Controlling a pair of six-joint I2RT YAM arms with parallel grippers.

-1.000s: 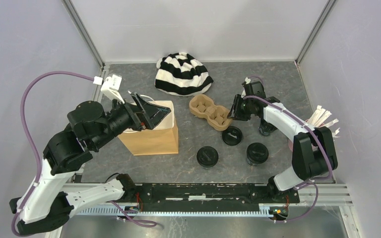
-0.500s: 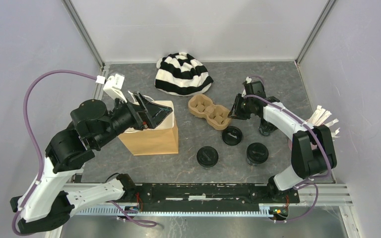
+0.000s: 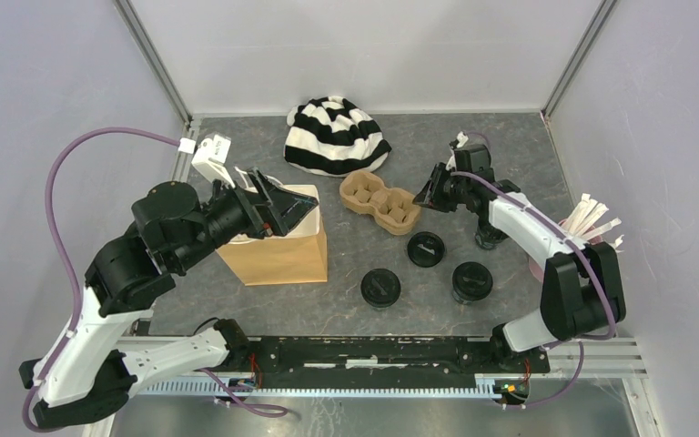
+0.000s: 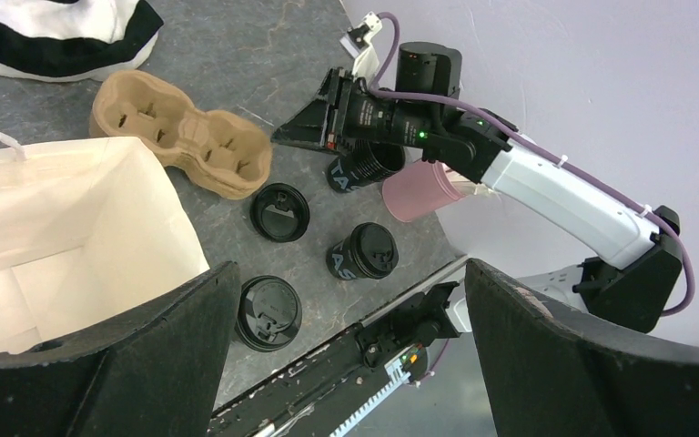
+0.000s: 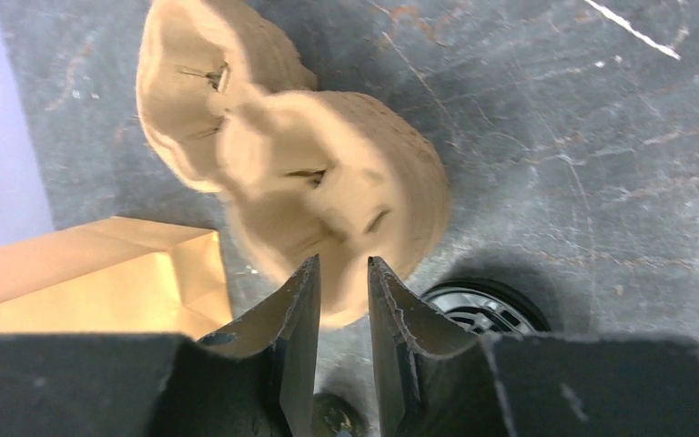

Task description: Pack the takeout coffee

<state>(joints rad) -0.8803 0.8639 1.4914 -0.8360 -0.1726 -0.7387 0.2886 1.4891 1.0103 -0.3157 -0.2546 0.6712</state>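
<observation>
Brown paper forms the bag (image 3: 278, 255) that stands upright on the left half of the grey worktop (image 3: 528, 150), with its mouth open and its inside pale. We see the left end effector (image 3: 287, 205) poised over that mouth, its fingers spread wide with nothing between them.

The takeout coffee is outside the bag, standing on the worktop towards the near edge. The left coffee cup (image 3: 380, 288), lidded, stands to the right of the bag. The right coffee cup (image 3: 471, 280), also lidded, stands further right and apart from it. Between the two and a little farther back we find a black lid (image 3: 426, 248); we cannot tell whether a cup sits under it. Another black cup (image 4: 364, 164), partly hidden, stands beneath the right arm, just beside a pink cup (image 4: 414, 196) holding white sticks (image 3: 592, 217).

A moulded-cardboard cup carrier (image 3: 380, 202) lies between the bag and the right arm, just in front of a black-and-white striped beanie (image 3: 337, 137). The right end effector (image 5: 342, 273) is at the carrier's right end, its fingers drawn close with only a slim gap. In the wrist view the carrier's rim lies in that gap, but it is not pinched. That view is blurred around the carrier.
</observation>
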